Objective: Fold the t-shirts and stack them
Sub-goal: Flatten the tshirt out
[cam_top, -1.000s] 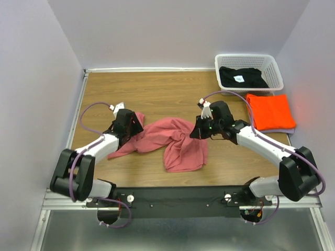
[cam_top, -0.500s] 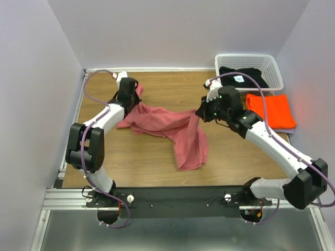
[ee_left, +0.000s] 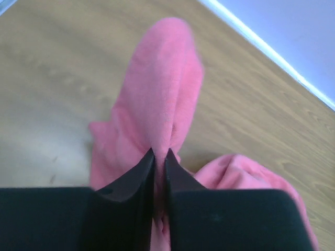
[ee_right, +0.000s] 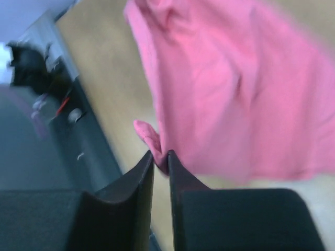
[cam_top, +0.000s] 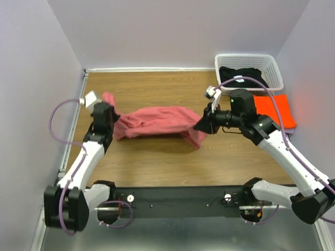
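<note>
Top view: bright, even, soft light from above, sharp all over. Weak shadow under the pink shirt (cam_top: 157,121) on the table (cam_top: 157,86). Orange shirt (cam_top: 280,112) throws a red glow on the wall (cam_top: 308,99) at the right edge. Left wrist view: cloth soft, a bit out of focus; left gripper (ee_left: 159,154) flat black. Right wrist view: heavy motion blur, worst upper left; right gripper (ee_right: 159,155) black, no detail.

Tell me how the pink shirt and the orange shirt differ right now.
The pink shirt is a rumpled band stretched across the middle of the table. The orange shirt is a neat folded rectangle at the right edge, beside the white basket. The pink shirt is pinched at one end by the left gripper and at the other by the right gripper, while the orange shirt lies untouched. Both are plain cloth.
</note>
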Controlling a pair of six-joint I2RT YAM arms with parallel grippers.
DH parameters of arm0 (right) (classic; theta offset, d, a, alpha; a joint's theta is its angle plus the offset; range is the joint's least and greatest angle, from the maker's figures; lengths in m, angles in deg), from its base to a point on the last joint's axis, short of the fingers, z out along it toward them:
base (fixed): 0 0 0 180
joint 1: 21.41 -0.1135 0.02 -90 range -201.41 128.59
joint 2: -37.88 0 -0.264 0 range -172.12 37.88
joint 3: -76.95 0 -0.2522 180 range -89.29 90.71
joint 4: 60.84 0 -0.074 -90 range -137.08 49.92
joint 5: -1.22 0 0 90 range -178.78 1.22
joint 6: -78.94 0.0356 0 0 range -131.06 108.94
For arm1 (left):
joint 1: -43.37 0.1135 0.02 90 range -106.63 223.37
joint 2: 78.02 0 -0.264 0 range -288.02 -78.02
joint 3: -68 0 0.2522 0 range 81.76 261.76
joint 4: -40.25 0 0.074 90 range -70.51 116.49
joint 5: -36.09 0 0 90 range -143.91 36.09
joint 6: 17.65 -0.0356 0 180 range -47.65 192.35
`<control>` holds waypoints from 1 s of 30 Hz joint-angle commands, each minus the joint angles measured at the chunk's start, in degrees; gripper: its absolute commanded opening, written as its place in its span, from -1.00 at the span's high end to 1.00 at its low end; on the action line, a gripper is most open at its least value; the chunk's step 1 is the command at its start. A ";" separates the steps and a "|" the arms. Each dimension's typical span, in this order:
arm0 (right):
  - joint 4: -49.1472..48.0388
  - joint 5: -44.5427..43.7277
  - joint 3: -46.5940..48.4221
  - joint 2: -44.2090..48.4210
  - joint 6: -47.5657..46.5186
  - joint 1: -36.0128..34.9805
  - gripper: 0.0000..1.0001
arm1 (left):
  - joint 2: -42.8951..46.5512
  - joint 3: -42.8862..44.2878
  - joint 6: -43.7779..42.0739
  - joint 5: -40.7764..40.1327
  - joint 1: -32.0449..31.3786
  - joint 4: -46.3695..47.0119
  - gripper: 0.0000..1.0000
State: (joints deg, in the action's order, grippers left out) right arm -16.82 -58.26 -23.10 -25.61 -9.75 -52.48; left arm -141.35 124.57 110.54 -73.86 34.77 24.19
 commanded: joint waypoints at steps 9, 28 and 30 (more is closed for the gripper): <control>13.69 4.30 -2.31 -7.52 -0.42 -0.22 -0.34 | 23.70 -15.49 6.47 -0.81 3.59 -3.93 -0.32; -7.67 -16.98 5.52 -44.96 15.31 1.62 -0.10 | 0.43 -11.35 -1.10 13.09 3.50 -1.92 -0.47; -8.28 -18.57 6.22 -46.55 16.45 3.03 -0.09 | -3.10 -9.86 -1.81 14.31 3.15 -1.21 -0.47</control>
State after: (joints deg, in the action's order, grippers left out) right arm -21.27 -70.87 -19.67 -69.80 3.27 -51.52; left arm -140.34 112.33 110.67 -62.73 38.04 20.95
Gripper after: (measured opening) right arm 0.548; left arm 0.731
